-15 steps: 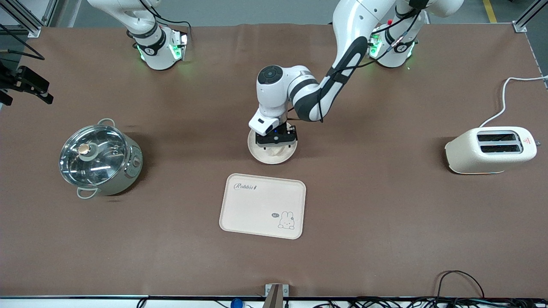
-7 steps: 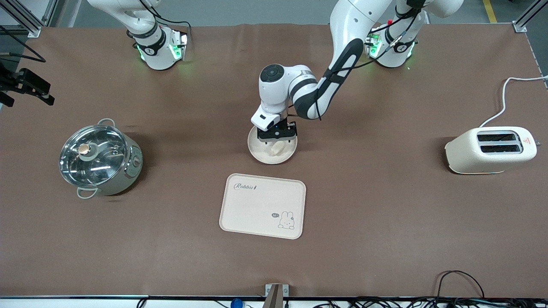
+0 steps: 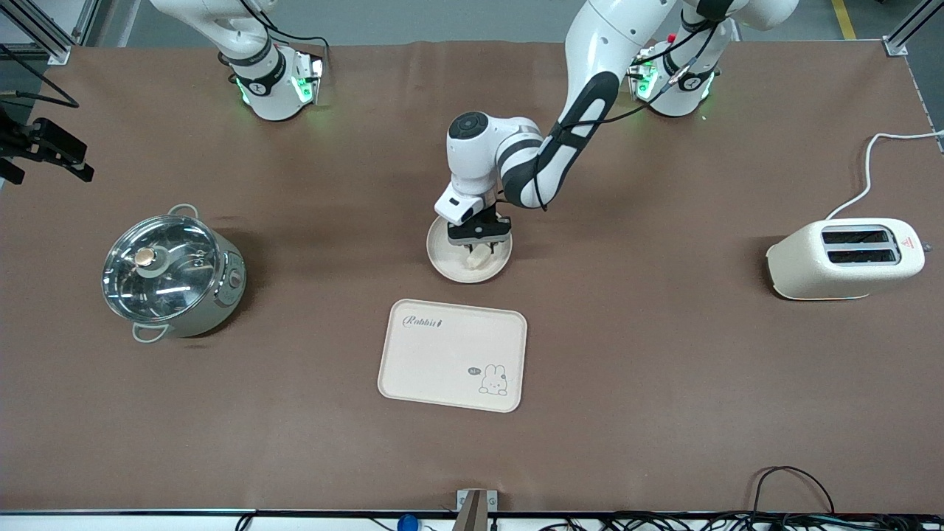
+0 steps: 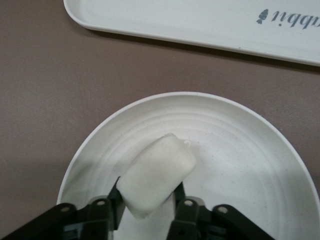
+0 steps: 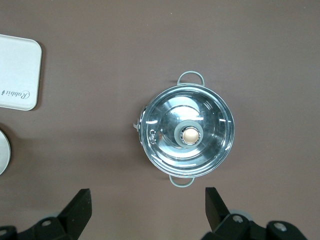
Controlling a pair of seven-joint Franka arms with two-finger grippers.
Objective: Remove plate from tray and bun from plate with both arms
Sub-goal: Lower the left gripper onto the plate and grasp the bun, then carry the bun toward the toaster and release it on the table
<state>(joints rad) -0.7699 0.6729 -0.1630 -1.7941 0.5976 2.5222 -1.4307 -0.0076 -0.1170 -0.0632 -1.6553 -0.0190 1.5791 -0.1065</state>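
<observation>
Tray (image 3: 452, 355) lies nearer the front camera than plate (image 3: 454, 267), well apart from pot (image 3: 172, 271) and toaster (image 3: 847, 258). Left gripper (image 3: 481, 239) over plate, fingers clamped on bun (image 4: 156, 174). Right gripper (image 5: 148, 210) waits high above pot, fingers spread wide.

Left gripper (image 4: 148, 210) clamps bun (image 4: 157, 174) over plate (image 4: 240, 145).
</observation>
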